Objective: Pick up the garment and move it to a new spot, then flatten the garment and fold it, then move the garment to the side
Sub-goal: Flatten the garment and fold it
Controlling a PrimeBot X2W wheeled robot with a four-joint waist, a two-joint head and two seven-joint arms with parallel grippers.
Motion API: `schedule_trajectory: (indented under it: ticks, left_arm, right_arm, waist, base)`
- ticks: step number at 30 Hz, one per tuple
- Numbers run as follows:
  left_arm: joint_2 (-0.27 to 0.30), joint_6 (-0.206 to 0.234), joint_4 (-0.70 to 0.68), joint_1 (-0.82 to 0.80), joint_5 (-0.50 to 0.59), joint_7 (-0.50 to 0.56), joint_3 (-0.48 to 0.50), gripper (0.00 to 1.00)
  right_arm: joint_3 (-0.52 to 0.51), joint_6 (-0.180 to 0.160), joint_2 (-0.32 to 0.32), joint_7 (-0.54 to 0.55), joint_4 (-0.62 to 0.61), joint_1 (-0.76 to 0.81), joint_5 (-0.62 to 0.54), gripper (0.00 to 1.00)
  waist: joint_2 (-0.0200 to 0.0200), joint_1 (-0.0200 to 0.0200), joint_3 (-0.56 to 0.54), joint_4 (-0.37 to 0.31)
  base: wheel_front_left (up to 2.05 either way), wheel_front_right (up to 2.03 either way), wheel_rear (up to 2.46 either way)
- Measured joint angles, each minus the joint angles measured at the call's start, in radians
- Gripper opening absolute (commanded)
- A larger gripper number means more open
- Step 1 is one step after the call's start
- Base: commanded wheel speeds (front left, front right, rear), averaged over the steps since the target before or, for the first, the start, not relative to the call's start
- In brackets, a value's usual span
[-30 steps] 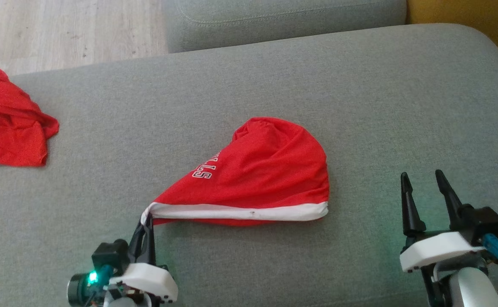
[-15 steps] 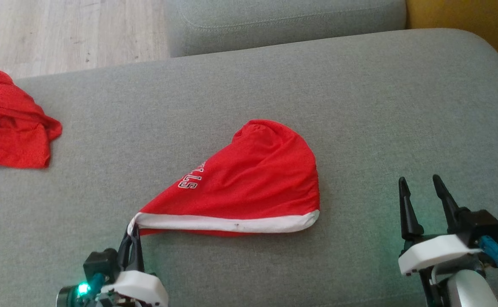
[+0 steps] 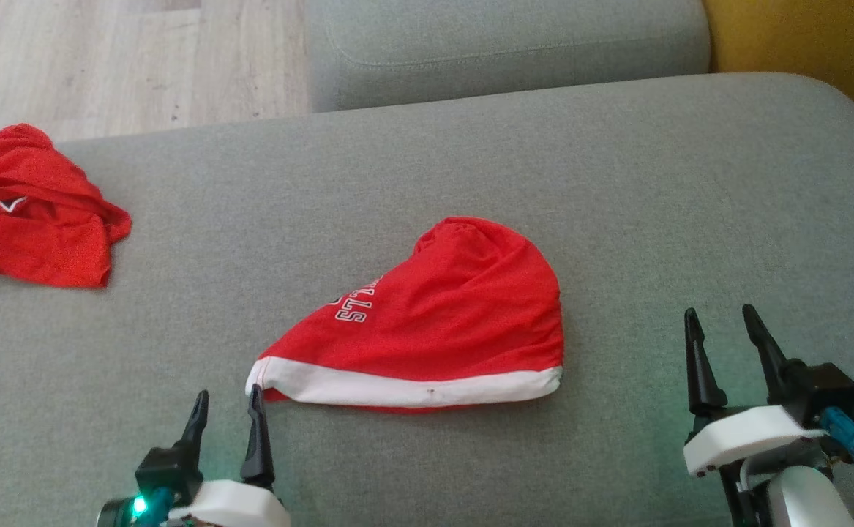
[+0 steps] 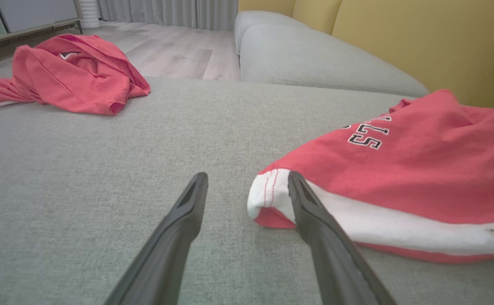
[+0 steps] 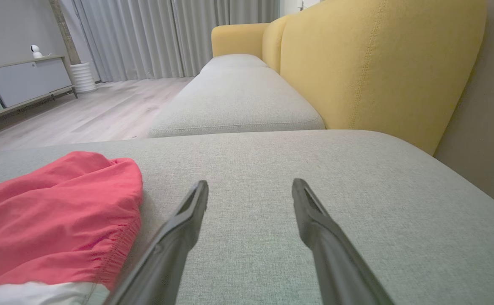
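Okay, I'm seeing the left pincer [image 3: 228, 393] gaping empty just beside the red garment [image 3: 456, 322], at its white hem [image 4: 268, 190], the garment lying mid-seat on the grey sofa [image 3: 617, 183]. Off to the side, the right pincer [image 3: 718, 311] is hovering open, empty too.

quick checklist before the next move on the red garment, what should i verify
1. Left gripper open: ok, fingers apart, holding nothing.
2. Right gripper open: ok, it sits to the right of the garment and is not touching it.
3. Garment flat: not ok, it is bunched in a creased mound.
4. White hem corner inside the left gripper's grasp: cannot tell, it lies right at one finger and contact is unclear.
5. Room on the grey cushion to spread it: ok, bare fabric all round.
6. Second red garment out of the way: ok, it is far left and well apart.
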Motion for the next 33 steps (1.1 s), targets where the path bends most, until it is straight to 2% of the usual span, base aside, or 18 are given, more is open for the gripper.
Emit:
schedule_trajectory:
  ticks: [6, 13, 33]
  left_arm:
    - [-0.014, -0.018, -0.065, 0.030, 0.023, 0.000, 0.004, 1.00]
    - [-0.028, -0.019, -0.119, 0.083, 0.035, 0.000, 0.006, 1.00]
    - [-0.032, -0.020, -0.152, 0.102, 0.044, 0.000, 0.015, 1.00]
  right_arm:
    - [0.002, 0.000, 0.000, 0.000, 0.010, 0.007, 0.000, 1.00]
    - [0.025, 0.000, 0.000, -0.003, 0.028, 0.027, 0.003, 1.00]
    - [0.108, 0.000, 0.000, -0.022, 0.084, 0.028, 0.029, 1.00]
  waist:
    - [0.0000, 0.0000, -0.021, 0.018]
    - [0.0000, 0.0000, -0.043, 0.031]
    - [0.0000, 0.0000, -0.063, 0.035]
  base:
    - [0.00, 0.00, 0.00]
    - [0.00, 0.00, 0.00]
    - [0.00, 0.00, 0.00]
